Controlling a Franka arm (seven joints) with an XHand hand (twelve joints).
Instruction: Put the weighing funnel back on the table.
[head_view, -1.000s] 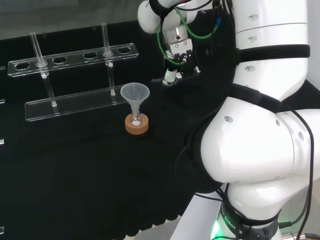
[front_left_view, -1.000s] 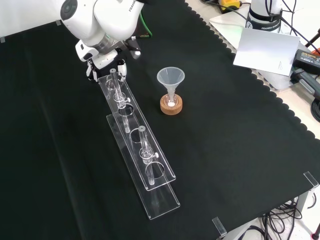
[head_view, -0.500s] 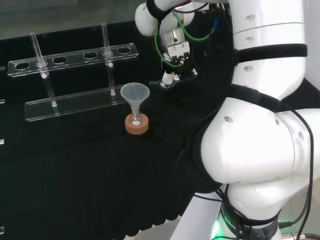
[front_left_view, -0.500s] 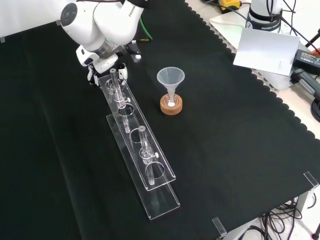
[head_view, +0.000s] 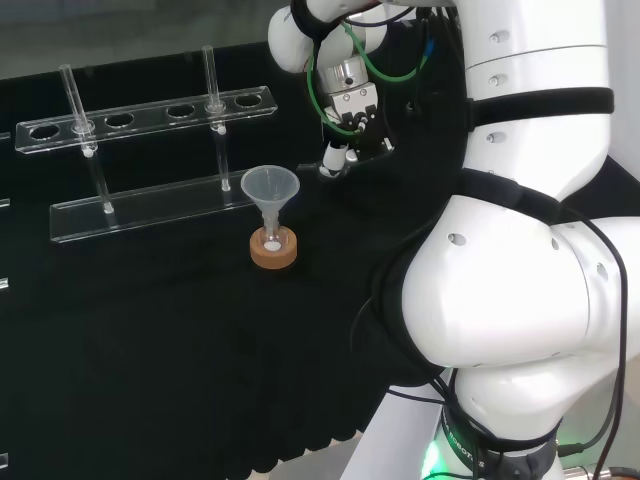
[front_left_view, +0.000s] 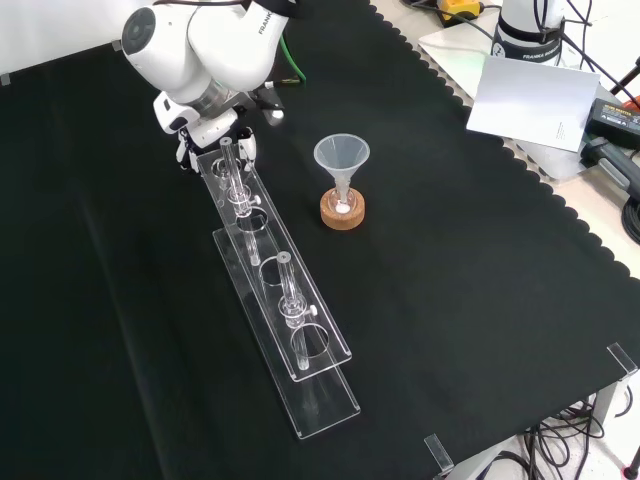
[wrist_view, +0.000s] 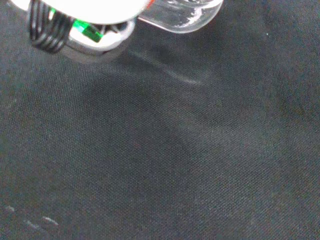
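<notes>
The white arm (head_view: 520, 300) rises at the right of the head view and bends over, so that its last links point down at the black cloth (front_left_view: 450, 300). In the front view the link above the hand bears a short line of dark print. A long clear rack (front_left_view: 280, 300) with two upright tubes lies on the cloth. In the front view its far end sits just under the hand and the rest runs away from the hand towards the viewer. The funnel (front_left_view: 341, 155) stands mouth up in a small flask on a cork ring (front_left_view: 342, 209), near the hand and to its right in the front view, untouched. The hand (front_left_view: 212, 128) hangs low over the cloth, palm down, and looks closed round the weighing funnel (wrist_view: 182, 15). In the wrist view this is a small, clear, rounded piece with bright glints along its edge, touching the hand's white part, with the cloth beyond it.
</notes>
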